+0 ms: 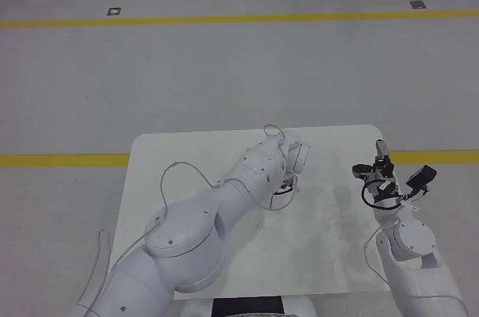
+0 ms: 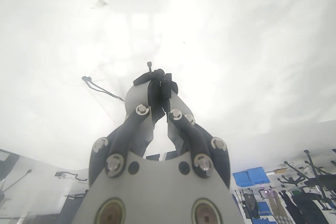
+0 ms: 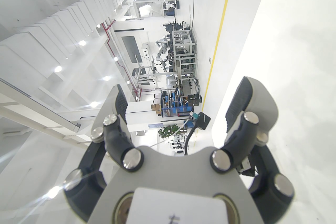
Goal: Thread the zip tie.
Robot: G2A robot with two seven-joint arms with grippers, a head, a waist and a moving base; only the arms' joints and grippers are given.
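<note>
Pinching the zip tie (image 2: 149, 65) above the surface (image 1: 327, 238), the left claw (image 2: 160, 81) is clamped tight. The right claw (image 3: 182, 93) gapes apart.

Zip tie (image 2: 149, 65) in left end effector (image 2: 160, 78) over table (image 1: 184, 166), right end effector (image 3: 181, 86) at edge
</note>
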